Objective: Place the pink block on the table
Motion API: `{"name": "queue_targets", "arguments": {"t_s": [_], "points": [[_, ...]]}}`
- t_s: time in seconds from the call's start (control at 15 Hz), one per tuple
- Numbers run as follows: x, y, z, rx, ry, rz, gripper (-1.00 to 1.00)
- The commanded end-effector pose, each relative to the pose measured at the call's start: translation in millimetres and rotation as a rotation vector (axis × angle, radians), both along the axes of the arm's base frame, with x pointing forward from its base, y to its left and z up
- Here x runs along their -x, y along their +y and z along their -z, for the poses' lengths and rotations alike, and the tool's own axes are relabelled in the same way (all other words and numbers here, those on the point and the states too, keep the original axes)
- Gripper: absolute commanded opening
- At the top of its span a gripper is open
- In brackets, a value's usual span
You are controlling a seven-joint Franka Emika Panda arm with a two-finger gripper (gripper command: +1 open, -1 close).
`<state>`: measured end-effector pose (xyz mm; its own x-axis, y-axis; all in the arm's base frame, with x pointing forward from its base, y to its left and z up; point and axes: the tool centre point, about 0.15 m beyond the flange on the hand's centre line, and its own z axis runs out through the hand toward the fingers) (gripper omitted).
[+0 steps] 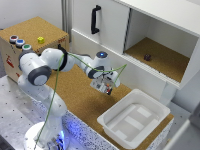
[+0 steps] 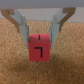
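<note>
The pink block (image 2: 39, 49) is a small reddish-pink cube with a dark mark on its face. In the wrist view it sits between the two grey fingers (image 2: 23, 26) of my gripper (image 2: 39, 38), whose tips press its sides. The brown cork table (image 2: 15, 65) lies well beneath it; the block does not touch it. In the exterior view my gripper (image 1: 106, 88) hangs over the table (image 1: 75, 92) near its middle, with the pink block (image 1: 108, 91) showing as a small red spot at the fingertips.
A white bin (image 1: 114, 131) stands on the table at the exterior view's right of the gripper. A cork-topped box (image 1: 30, 30) with coloured buttons and a yellow block (image 1: 40, 39) is at the left. An open cabinet holds a dark maroon object (image 1: 147, 57).
</note>
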<state>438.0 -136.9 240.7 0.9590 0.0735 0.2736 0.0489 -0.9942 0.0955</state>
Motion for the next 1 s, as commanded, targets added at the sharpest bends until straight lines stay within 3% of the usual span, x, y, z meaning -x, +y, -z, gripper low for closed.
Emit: {"name": "queue_targets", "arguments": {"t_s": [0.0, 0.13, 0.2, 0.47, 0.73, 0.93], "points": [[-51, 1, 17, 0.031, 0.074, -0.004, -1.00], [-44, 2, 7, 0.017, 0.073, 0.015, -1.00], [-36, 2, -2, 0.004, 0.063, 0.023, 1.00], [2, 1, -46, -0.033, 0.014, 0.011, 1.00], [21, 3, -77, -0.063, 0.023, -0.032, 1.00], [31, 11, -104, -0.120, 0.085, -0.115, 1.00]]}}
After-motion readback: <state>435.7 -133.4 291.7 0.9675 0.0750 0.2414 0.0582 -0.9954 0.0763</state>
